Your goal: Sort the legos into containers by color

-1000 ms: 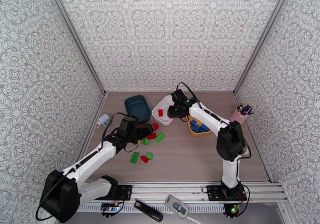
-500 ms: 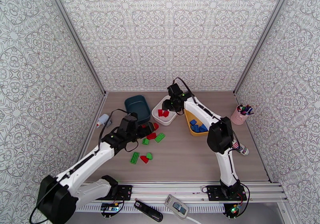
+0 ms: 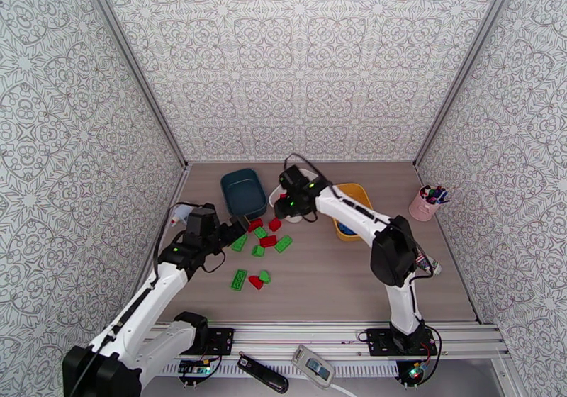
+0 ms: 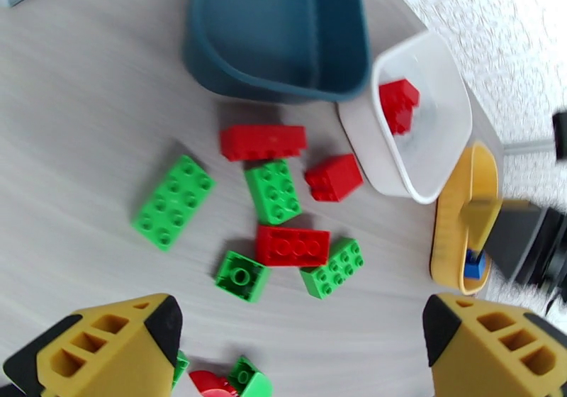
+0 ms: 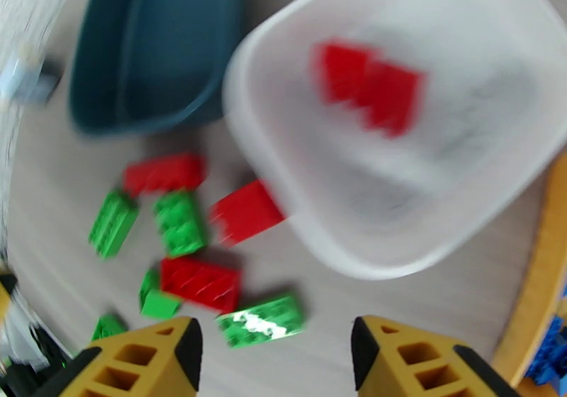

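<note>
tabletop [image 4: 85, 108]: grey wood-grain laminate, matt | red studded bricks [image 4: 292, 245] and green studded bricks [image 4: 173, 201]: hard plastic, glossy, smooth | dark teal rounded tub [image 4: 205, 58]: smooth plastic, soft sheen | white rounded tub [image 4: 365, 140]: smooth satin plastic, faintly translucent | yellow rounded tub [image 4: 453, 221]: smooth plastic | left pincer [image 4: 298, 329] fingers [image 4: 106, 352]: matt yellow plastic, black tips | near-edge rail [image 3: 305, 333]: bare silver metal

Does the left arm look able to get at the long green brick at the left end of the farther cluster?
Probably yes. The long green brick lies flat, apart from its neighbours, and the open left gripper hovers close by with nothing between them.
</note>
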Available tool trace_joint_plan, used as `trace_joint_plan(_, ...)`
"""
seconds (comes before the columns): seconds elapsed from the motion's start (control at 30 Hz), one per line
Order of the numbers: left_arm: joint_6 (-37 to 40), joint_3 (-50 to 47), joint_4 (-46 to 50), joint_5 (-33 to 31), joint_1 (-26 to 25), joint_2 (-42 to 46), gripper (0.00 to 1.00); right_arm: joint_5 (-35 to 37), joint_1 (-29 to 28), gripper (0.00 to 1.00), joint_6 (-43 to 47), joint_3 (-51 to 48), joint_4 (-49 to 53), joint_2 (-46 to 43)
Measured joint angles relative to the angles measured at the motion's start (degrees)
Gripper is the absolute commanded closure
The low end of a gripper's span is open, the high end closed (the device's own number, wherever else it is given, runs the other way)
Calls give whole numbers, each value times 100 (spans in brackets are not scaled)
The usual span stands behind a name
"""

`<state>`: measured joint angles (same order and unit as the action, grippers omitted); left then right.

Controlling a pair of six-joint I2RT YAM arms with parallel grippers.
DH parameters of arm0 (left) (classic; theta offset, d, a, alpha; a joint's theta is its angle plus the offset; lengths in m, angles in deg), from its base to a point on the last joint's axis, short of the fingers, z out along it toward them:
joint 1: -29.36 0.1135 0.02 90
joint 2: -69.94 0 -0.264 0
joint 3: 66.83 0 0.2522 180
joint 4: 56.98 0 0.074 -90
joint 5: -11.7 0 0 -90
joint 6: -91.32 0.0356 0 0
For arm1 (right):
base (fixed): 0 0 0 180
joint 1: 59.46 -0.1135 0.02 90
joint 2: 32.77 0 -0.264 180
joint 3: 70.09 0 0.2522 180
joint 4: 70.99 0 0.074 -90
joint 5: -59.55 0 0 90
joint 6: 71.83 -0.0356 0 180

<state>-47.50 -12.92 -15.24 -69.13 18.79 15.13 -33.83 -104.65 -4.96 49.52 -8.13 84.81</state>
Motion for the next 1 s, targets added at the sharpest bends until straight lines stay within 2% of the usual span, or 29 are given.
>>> trace_joint_plan(0.27, 118, -343, 155, 798, 1434, 280, 4, -52, -1231, 42, 518, -87, 155, 13)
trace_joint_plan(0.57, 151, -732, 72, 1989, 3348, 98, 4, -201, -1856, 46, 820, 136, 378, 673)
trace_joint_plan(0.67, 142, -796, -81, 2365, 3818, -96, 4, -201, -1978, 48, 885, 387, 527, 1003)
trace_joint_plan(0.8, 127, -857, -251, 2734, 4256, -271, 4, -201, -2098, 49, 953, 780, 708, 1353)
trace_joint_plan(1.0, 133, -863, -330, 3012, 4398, -291, 4, -138, -2175, 49, 966, 1060, 870, 1578)
